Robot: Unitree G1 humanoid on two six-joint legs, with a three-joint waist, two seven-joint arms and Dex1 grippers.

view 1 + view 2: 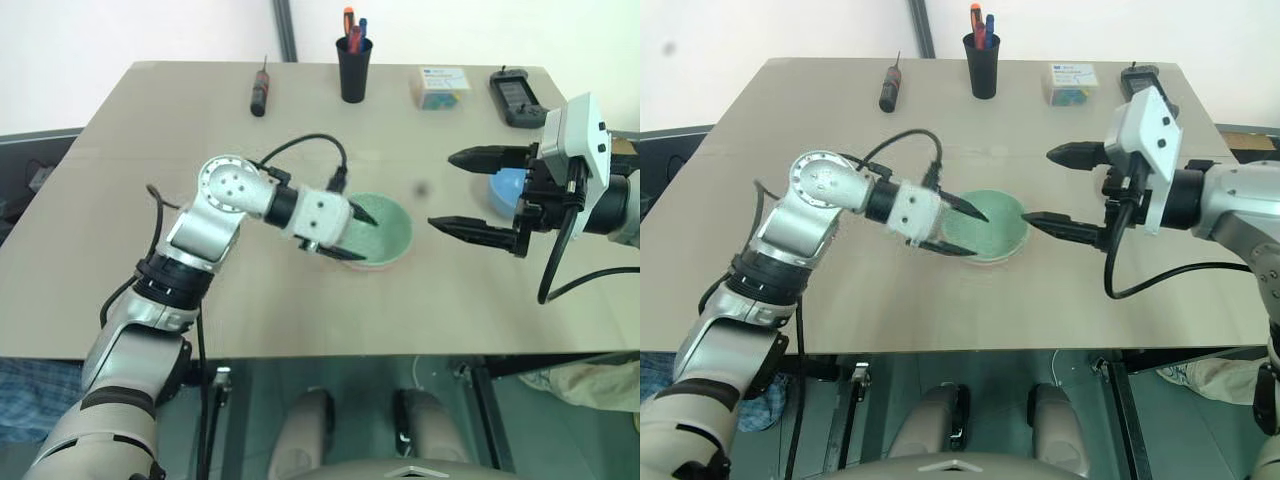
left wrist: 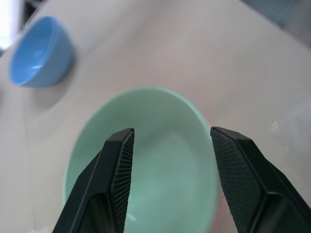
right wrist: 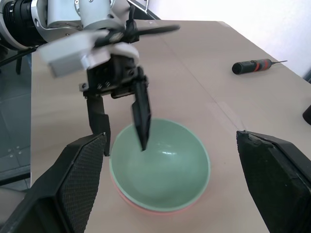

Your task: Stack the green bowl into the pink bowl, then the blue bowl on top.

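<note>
The green bowl (image 1: 388, 226) sits nested inside the pink bowl (image 3: 155, 209), of which just a thin rim peeks out below it, at the middle of the table (image 1: 120, 250). My left gripper (image 1: 368, 238) is open at the bowl's left rim, one finger reaching over the inside and the other outside the wall. The right gripper (image 1: 442, 190) hovers open above the table to the right of the stack, holding nothing. Behind it, partly hidden by the right hand, lies the blue bowl (image 1: 503, 188), also seen in the left wrist view (image 2: 39, 51).
Along the table's far edge lie a red-and-black screwdriver (image 1: 259, 92), a black cup of pens (image 1: 353, 65), a small box (image 1: 441, 87) and a black device (image 1: 516, 97). A cable loops over my left wrist.
</note>
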